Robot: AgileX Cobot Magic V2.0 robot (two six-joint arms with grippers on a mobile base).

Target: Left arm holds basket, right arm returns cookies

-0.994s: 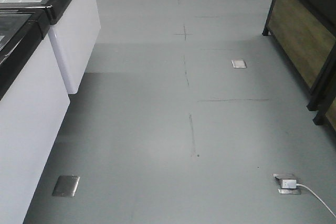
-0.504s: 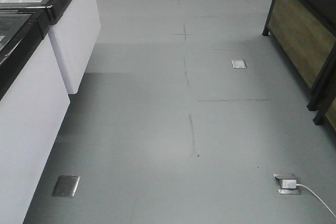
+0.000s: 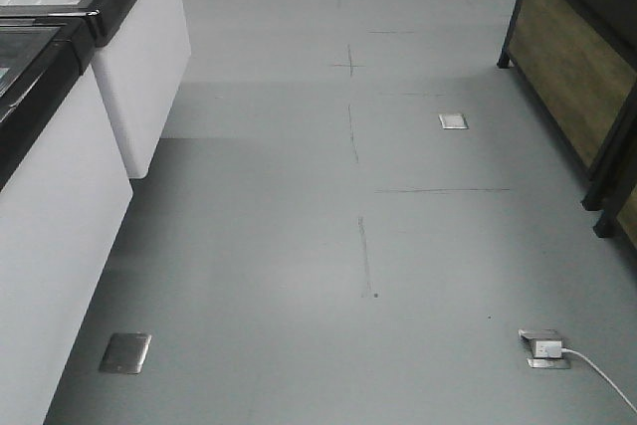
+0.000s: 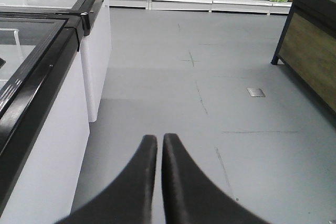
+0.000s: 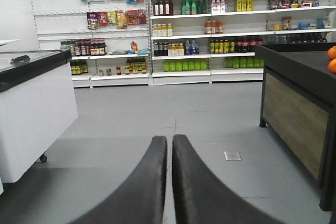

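The basket and the cookies box are out of view in every frame. My left gripper (image 4: 159, 138) shows in the left wrist view as two black tapered fingers (image 4: 147, 161), shut with only a thin slit between them and holding nothing, over the grey floor. My right gripper (image 5: 169, 140) shows in the right wrist view, likewise shut and empty, pointing down the aisle towards the shelves. Neither arm shows in the front view.
White chest freezers with black rims (image 3: 119, 57) (image 4: 47, 77) line the left. A dark wood-panelled stand (image 3: 577, 67) (image 5: 299, 103) is on the right, with oranges (image 5: 332, 59) on top. Stocked shelves (image 5: 210, 24) close the far end. Floor sockets (image 3: 125, 352) (image 3: 453, 120) and a plugged cable (image 3: 587, 365) lie on the floor.
The front view has not shifted; the floor lines and sockets are in the same places. Nothing was taken hold of or let go.
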